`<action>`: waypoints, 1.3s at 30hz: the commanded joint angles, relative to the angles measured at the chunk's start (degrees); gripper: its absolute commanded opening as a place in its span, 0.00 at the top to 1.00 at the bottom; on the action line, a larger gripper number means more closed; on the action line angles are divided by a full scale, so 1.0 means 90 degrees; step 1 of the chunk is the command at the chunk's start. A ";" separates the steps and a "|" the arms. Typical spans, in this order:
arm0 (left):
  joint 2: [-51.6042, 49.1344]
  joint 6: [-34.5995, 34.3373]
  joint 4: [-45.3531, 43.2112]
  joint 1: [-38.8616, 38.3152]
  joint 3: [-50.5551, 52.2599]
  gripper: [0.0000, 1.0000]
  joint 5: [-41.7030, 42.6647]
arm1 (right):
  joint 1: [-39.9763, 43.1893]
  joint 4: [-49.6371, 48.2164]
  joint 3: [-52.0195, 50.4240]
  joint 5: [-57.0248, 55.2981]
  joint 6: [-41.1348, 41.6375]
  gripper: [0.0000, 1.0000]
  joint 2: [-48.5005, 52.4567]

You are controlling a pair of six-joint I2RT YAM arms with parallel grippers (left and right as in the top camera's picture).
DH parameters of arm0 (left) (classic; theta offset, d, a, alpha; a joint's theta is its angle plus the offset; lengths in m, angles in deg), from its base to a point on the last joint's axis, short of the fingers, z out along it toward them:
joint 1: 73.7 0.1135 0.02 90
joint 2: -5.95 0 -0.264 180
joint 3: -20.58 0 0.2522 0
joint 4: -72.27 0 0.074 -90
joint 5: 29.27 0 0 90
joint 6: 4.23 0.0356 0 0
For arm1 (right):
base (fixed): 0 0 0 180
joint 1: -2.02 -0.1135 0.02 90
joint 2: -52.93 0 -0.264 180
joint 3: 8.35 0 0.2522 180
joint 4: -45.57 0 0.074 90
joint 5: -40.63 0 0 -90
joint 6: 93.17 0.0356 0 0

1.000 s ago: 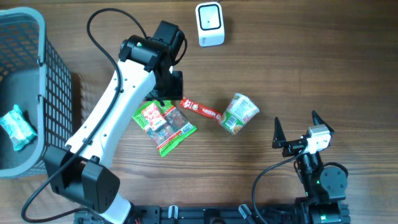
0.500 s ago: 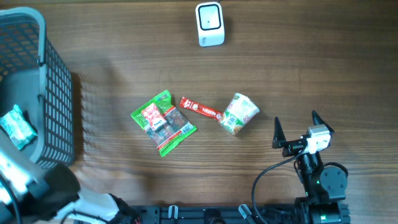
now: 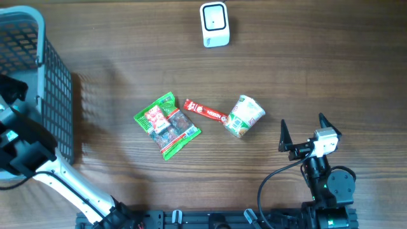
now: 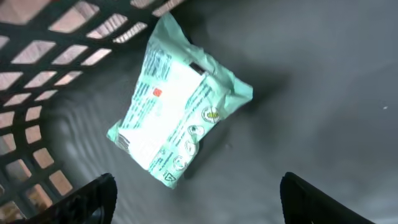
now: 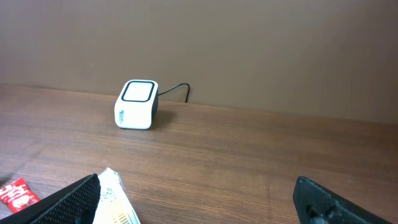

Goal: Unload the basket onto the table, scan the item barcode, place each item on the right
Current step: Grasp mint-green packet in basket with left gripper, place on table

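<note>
Mint-green and white, the packet (image 4: 177,106) lies flat on the grey basket's (image 3: 60,95) floor beside its lattice wall, straight under my left pincer (image 4: 196,183). Its two fingers (image 4: 93,199) stand well apart and nothing sits between them. I can make out lines of print, a small red mark and a row of round symbols on the wrapper, but none of it is sharp enough to read.

The basket occupies the worktop's (image 3: 318,63) left edge, and the left arm (image 3: 63,178) reaches over its near rim.

The white barcode scanner (image 3: 214,24) stands near the far edge, about mid-width, with its cable running off behind it in the right wrist view. Three items lie in a loose row at the worktop's middle: a green snack bag (image 3: 166,124) with a red label, just beside it a red bar wrapper (image 3: 205,112), and a noodle cup (image 3: 244,116) tipped on its side at the wrapper's right end. Their lettering is too small for me to read.

The right pincer (image 3: 302,137) rests near the right front corner, spread wide and empty. Bare wood lies between it and the scanner.
</note>
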 commanded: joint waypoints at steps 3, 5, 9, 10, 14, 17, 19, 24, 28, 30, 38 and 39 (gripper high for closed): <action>-0.0865 0.0034 -0.0080 0.0034 -0.0066 0.19 -0.0068 | 0.0032 -0.0034 -0.0007 0.0056 -0.0027 0.00 -0.0029; -0.0862 0.0034 -0.0078 0.0029 -0.0019 0.30 -0.0160 | 0.0032 -0.0034 -0.0007 0.0056 -0.0029 0.00 -0.0029; 0.0197 0.0029 -0.0197 -0.0138 -0.0019 0.20 -0.0080 | 0.0032 -0.0034 -0.0007 0.0056 -0.0029 0.00 -0.0029; 0.0636 0.0022 -0.0219 -0.0216 -0.0019 0.18 0.0019 | 0.0032 -0.0034 -0.0007 0.0056 -0.0029 0.00 -0.0029; 0.1736 -0.0063 0.0019 -0.0398 -0.0012 0.16 0.0282 | 0.0032 -0.0034 -0.0007 0.0056 -0.0029 0.00 -0.0029; 0.1838 -0.0034 0.0051 -0.0396 -0.0005 0.16 0.0661 | 0.0032 -0.0034 -0.0007 0.0056 -0.0029 0.00 -0.0029; 0.1846 0.0024 0.0015 -0.0408 0.0063 0.17 0.0690 | 0.0032 -0.0034 -0.0007 0.0056 -0.0029 0.00 -0.0029; 0.3174 0.0056 -0.1620 -0.0406 0.2261 0.21 0.0777 | 0.0032 -0.0034 -0.0007 0.0056 -0.0027 0.00 -0.0029; 0.4942 0.0529 -0.5139 -0.0158 0.5935 0.00 0.0760 | 0.0032 -0.0034 -0.0007 0.0056 -0.0027 0.00 -0.0029; 0.4643 0.0561 -0.5374 0.0219 0.6195 0.00 0.0748 | 0.0032 -0.0034 -0.0007 0.0056 -0.0029 0.00 -0.0029; 0.3072 0.1022 -0.5790 0.0814 0.6195 0.00 0.0911 | 0.0032 -0.0034 -0.0007 0.0056 -0.0029 0.00 -0.0029; 0.2834 0.1022 -0.5850 0.0814 0.6195 0.00 0.0865 | 0.0032 -0.0034 -0.0007 0.0056 -0.0029 0.00 -0.0029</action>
